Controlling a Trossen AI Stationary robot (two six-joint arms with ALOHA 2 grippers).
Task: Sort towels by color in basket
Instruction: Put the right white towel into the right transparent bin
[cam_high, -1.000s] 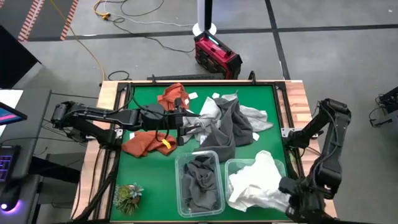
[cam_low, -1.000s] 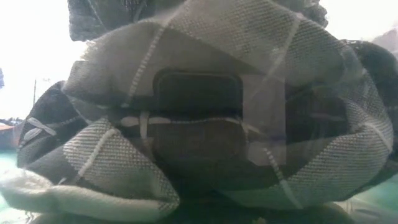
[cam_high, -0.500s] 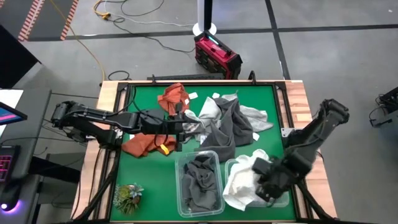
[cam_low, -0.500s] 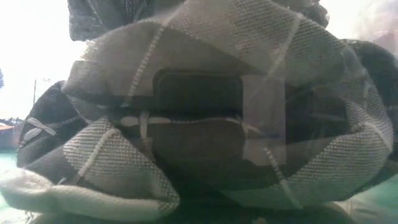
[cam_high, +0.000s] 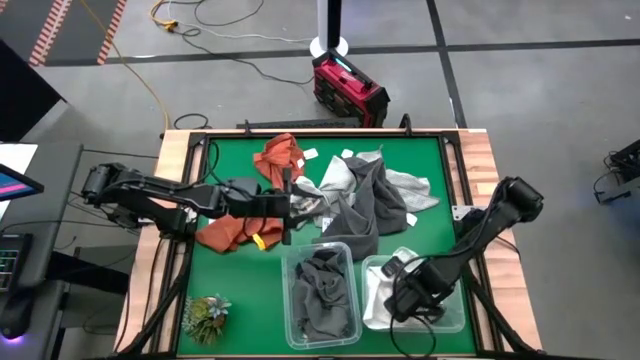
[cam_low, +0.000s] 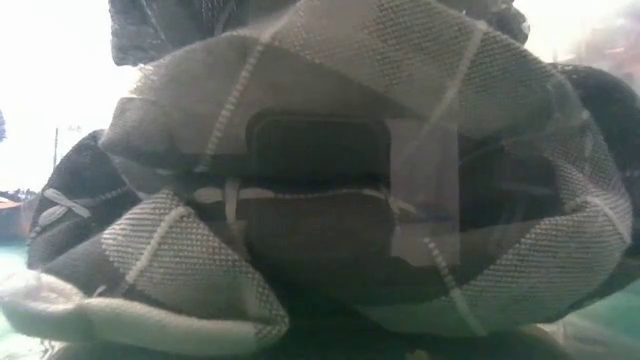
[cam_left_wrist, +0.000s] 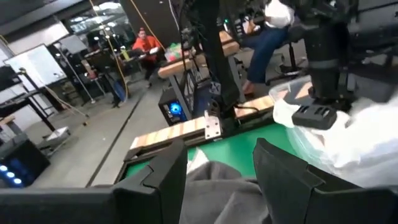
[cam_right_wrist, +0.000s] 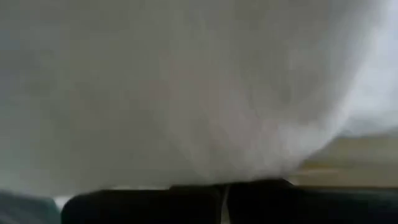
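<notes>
On the green-topped table (cam_high: 420, 225), the right gripper (cam_high: 402, 298) presses into white towels (cam_high: 378, 300) in a clear plastic bin (cam_high: 452, 312); its grip cannot be told. The left gripper (cam_high: 288, 205), released, hangs above and beside a heap of grey towels (cam_high: 365, 205). Rust-orange towels (cam_high: 228, 232) lie near it.

**Low camera blocked by a checked towel**

From my seat, a crumpled grey towel (cam_low: 330, 190) with pale grid lines fills nearly the whole low view. A dark rounded rectangle shows through its middle. Behind its upper edge I see darker cloth (cam_low: 170, 30), and bright glare on the left.
</notes>
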